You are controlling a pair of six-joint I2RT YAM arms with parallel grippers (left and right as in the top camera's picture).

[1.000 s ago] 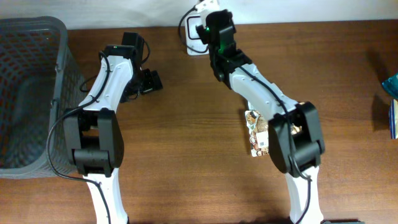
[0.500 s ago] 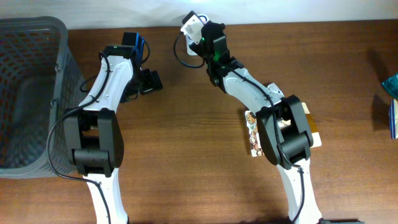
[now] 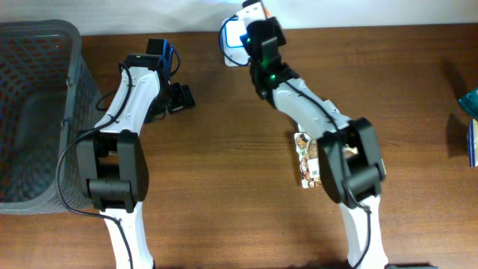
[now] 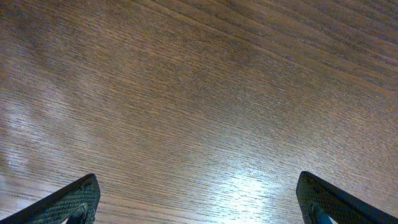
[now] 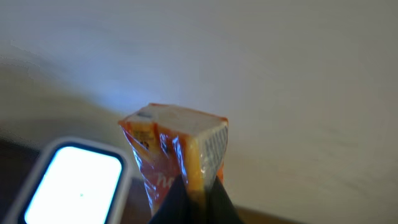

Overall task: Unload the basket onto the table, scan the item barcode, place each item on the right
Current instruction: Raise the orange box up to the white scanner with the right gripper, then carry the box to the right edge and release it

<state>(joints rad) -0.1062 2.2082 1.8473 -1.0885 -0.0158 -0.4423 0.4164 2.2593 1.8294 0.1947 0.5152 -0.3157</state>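
Held at top centre of the overhead frame in the tightly closed right pincer (image 3: 258, 22): small orange-and-white packet (image 5: 177, 155), dark stripes on its right face, lettering too blurred to read, just beside the glowing white scanner (image 5: 74, 180) at the worktop's (image 3: 224, 164) far edge. Left pincer (image 3: 178, 97) spread wide over bare wood, upper left, near the grey basket (image 3: 45, 45). Second printed packet (image 3: 305, 161) beside the right arm, open wood between the arms.

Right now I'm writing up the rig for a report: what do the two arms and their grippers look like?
The left arm and right arm match: white rounded links, bulky black joint housings, thin black cables looping alongside. The left gripper and right gripper are black with tapering fingers. A green light glows near the right wrist.
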